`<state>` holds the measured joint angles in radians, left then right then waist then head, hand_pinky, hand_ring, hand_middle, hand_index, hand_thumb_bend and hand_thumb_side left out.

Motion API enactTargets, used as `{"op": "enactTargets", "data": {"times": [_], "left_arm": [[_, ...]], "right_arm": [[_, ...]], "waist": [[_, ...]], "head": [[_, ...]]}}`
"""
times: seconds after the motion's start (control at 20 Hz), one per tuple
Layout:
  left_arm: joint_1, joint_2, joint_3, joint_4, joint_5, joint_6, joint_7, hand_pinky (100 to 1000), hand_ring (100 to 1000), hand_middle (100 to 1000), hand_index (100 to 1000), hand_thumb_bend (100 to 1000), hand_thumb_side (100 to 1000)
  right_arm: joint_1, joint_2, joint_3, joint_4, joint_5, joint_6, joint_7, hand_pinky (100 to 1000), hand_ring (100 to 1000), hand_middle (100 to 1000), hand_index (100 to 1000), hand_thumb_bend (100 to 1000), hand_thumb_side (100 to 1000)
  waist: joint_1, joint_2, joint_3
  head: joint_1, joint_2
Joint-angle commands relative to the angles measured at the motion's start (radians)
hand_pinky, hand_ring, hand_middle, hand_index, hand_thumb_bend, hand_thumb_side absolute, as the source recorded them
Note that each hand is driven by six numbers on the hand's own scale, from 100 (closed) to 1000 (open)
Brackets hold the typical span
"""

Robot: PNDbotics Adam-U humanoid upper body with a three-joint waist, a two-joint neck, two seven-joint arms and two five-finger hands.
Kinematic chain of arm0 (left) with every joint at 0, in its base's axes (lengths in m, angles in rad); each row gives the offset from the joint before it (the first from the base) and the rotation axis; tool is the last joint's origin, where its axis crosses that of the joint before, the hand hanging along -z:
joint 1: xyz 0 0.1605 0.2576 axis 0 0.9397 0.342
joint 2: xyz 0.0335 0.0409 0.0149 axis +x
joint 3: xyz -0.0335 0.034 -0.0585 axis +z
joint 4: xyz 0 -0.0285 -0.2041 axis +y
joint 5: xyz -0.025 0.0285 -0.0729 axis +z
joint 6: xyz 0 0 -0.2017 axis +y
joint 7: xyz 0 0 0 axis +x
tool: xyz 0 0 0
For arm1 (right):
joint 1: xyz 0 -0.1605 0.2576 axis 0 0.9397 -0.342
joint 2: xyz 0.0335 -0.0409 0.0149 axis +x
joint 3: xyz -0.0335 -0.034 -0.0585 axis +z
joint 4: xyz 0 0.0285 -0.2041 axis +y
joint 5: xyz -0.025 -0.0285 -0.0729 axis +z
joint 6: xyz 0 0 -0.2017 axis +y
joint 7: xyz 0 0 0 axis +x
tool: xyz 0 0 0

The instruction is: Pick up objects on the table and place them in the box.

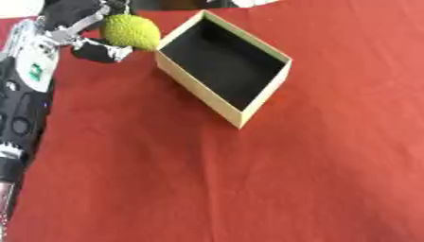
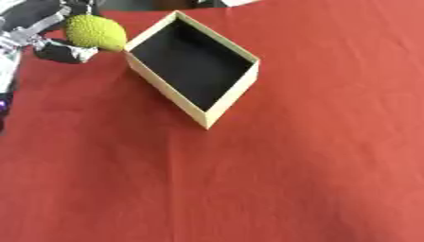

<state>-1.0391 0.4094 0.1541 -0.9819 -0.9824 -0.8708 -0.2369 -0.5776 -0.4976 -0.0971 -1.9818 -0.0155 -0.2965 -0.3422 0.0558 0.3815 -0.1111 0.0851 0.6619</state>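
A bumpy yellow-green fruit (image 1: pixel 131 31) is held at the upper left, just beside the left corner of the box. My left hand (image 1: pixel 87 29) is shut on it, thumb under the fruit and fingers over its top. The box (image 1: pixel 265 97) is a shallow tan cardboard tray with a black inside, set askew on the red cloth; nothing shows inside it. My left arm (image 1: pixel 23 90) runs down the left edge. The right hand shows in neither view.
A red cloth (image 1: pixel 248 179) covers the table, with wide bare room in front of and to the right of the box. A pale strip of the far edge (image 1: pixel 248 2) shows at the top.
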Motion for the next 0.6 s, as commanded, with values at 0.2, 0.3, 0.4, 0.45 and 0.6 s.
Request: {"op": "enactTargets", "data": {"times": [0.2,0.3,0.4,0.45,0.6], "left_arm": [[-0.032,-0.014,0.054,0.018,-0.056,-0.012,0.03,427,503,509,649,100,209],[-0.04,-0.021,0.088,0.013,-0.082,0.005,0.049,420,498,502,644,100,191],[-0.046,-0.022,0.111,0.006,-0.109,0.02,0.073,411,490,492,634,100,186],[-0.049,-0.021,0.12,0.002,-0.122,0.03,0.085,410,488,489,632,100,189],[-0.064,-0.017,0.144,-0.013,-0.142,0.063,0.126,410,486,487,632,100,177]], "right_arm": [[-0.054,0.011,0.032,-0.018,-0.038,0.003,0.04,801,767,595,764,100,542],[-0.072,0.028,0.047,-0.018,-0.054,0.009,0.063,801,767,594,764,100,544],[-0.078,0.038,0.052,-0.018,-0.065,0.013,0.078,801,768,594,764,100,548],[-0.079,0.041,0.052,-0.018,-0.069,0.015,0.083,802,768,593,764,100,549],[-0.08,0.05,0.05,-0.018,-0.079,0.017,0.088,802,768,594,764,100,548]], "waist": [[-0.015,-0.024,-0.037],[-0.014,-0.023,-0.056],[-0.011,-0.023,-0.065],[-0.009,-0.023,-0.067],[-0.006,-0.026,-0.076]], "head": [[0.042,-0.021],[0.058,-0.022],[0.065,-0.022],[0.066,-0.021],[0.074,-0.019]]}}
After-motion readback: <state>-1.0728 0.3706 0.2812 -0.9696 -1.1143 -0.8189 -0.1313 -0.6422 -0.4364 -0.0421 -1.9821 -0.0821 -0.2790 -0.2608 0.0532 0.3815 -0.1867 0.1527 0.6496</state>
